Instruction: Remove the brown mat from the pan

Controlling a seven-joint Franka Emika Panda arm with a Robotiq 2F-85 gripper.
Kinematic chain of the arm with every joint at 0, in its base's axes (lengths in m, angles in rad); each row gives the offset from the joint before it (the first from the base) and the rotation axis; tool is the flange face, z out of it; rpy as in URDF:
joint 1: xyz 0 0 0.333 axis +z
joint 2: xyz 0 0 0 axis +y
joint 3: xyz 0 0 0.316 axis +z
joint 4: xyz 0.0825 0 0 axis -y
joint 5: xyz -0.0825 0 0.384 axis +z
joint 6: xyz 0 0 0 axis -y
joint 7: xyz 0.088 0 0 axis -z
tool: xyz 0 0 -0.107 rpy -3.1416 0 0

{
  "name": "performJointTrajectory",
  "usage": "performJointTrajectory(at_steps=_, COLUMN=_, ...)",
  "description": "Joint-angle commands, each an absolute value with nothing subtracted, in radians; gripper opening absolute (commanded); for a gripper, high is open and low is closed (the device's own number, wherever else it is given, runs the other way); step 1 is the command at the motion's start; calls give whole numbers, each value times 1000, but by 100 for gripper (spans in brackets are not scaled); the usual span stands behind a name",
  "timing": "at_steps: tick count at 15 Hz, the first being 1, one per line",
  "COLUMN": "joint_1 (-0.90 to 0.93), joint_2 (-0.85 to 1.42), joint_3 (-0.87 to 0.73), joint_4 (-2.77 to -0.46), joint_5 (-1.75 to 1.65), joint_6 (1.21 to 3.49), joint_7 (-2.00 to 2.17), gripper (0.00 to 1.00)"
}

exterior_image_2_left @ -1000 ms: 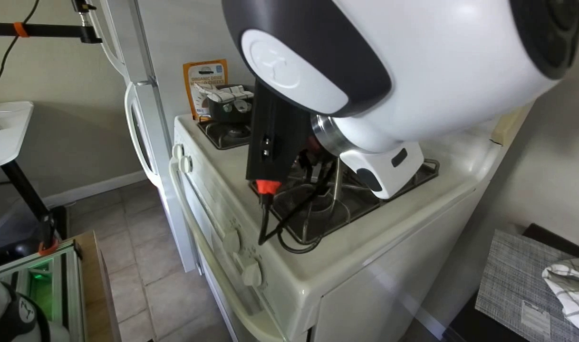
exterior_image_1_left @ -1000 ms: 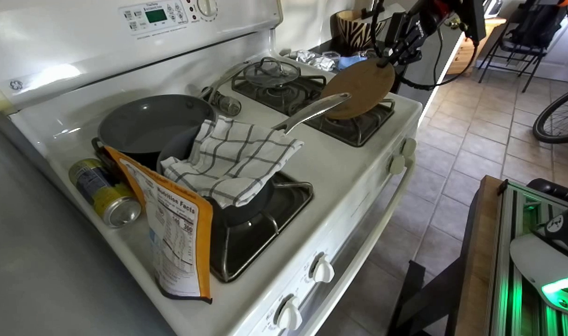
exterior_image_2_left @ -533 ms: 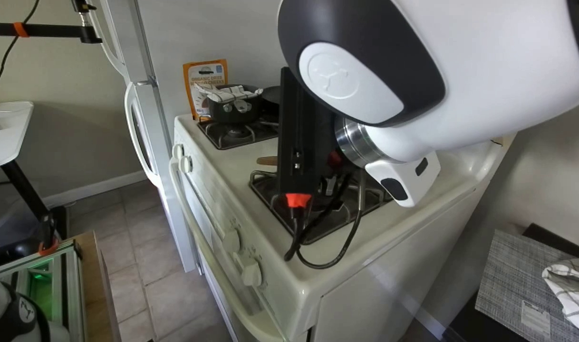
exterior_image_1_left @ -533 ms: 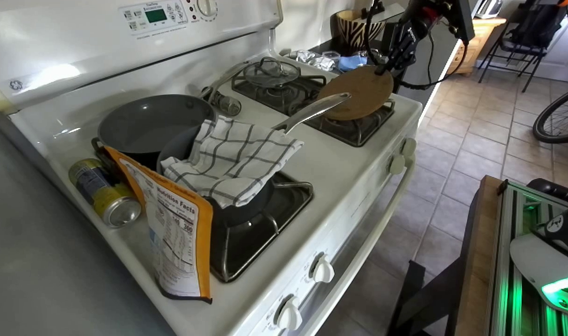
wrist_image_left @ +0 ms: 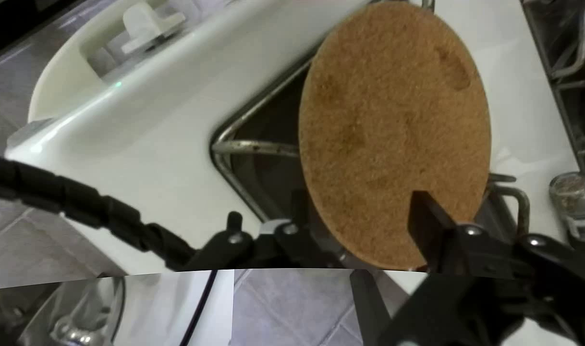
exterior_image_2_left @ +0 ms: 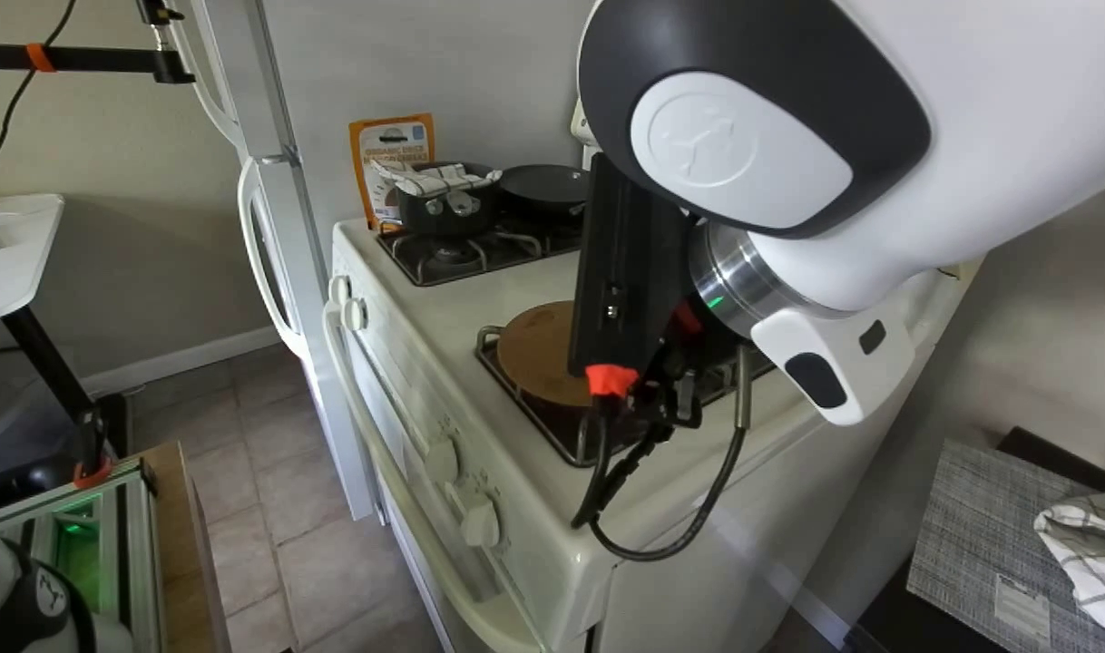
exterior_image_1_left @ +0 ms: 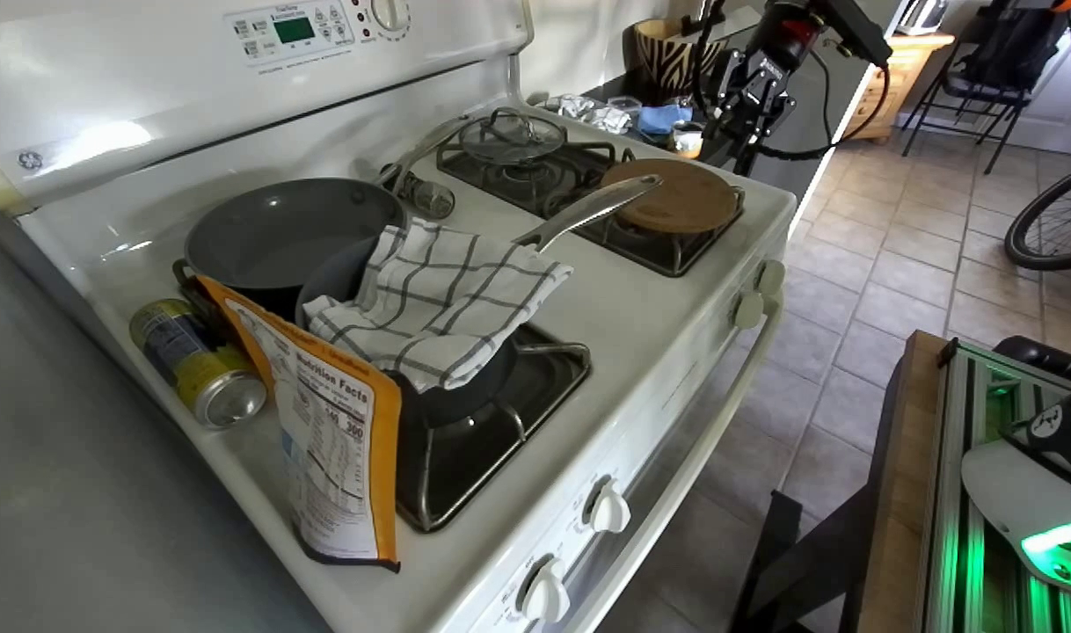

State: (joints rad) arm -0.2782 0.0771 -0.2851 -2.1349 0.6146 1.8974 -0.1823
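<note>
The brown mat (exterior_image_1_left: 672,195) lies flat on the front burner grate in both exterior views. The same mat (wrist_image_left: 393,129) fills the middle of the wrist view. My gripper (wrist_image_left: 359,204) is open at the mat's near edge, with nothing clamped; one dark finger (wrist_image_left: 427,218) overlaps the cork. Whether it touches the mat I cannot tell. In an exterior view the gripper (exterior_image_1_left: 736,156) stands at the mat's counter-side edge. The pan (exterior_image_1_left: 294,233) sits on a back burner at the stove's far end, its grey inside bare where visible; the towel and pouch hide part of it.
A checked towel (exterior_image_1_left: 448,299) covers a pot whose metal handle (exterior_image_1_left: 597,209) reaches toward the mat. A pouch (exterior_image_1_left: 342,440), a can (exterior_image_1_left: 197,365), a spice jar (exterior_image_1_left: 428,195) and a glass lid (exterior_image_1_left: 512,138) also stand or lie on the stove. The wrist view's lower part is garbled.
My gripper has opened and let go of the mat, which has gone from tilted in the jaws to flat on the grate. The arm has shifted right in an exterior view.
</note>
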Motion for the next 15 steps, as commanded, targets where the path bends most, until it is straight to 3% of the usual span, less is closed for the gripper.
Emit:
performJointTrajectory(at_steps=1, joint_1=-276, joint_2=64, joint_3=-278, joint_4=-2120, joint_5=571, joint_6=1963, joint_7=-91, gripper=88)
performJointTrajectory(at_steps=2, joint_1=-278, joint_2=44, joint_3=-279, joint_4=-2123, joint_5=557, joint_6=1953, joint_7=-69, gripper=97)
performJointTrajectory(at_steps=3, joint_1=-280, joint_2=23, joint_3=-281, joint_4=-2124, joint_5=550, joint_6=1934, joint_7=-49, gripper=100)
performJointTrajectory(at_steps=10, joint_1=-243, joint_2=-260, joint_3=-241, joint_4=-2177, joint_5=383, joint_6=1840, joint_7=-115, gripper=100)
performJointTrajectory(at_steps=15, joint_1=-218, joint_2=-270, joint_3=-235, joint_4=-2143, joint_5=378, joint_6=1827, joint_7=-107, gripper=100)
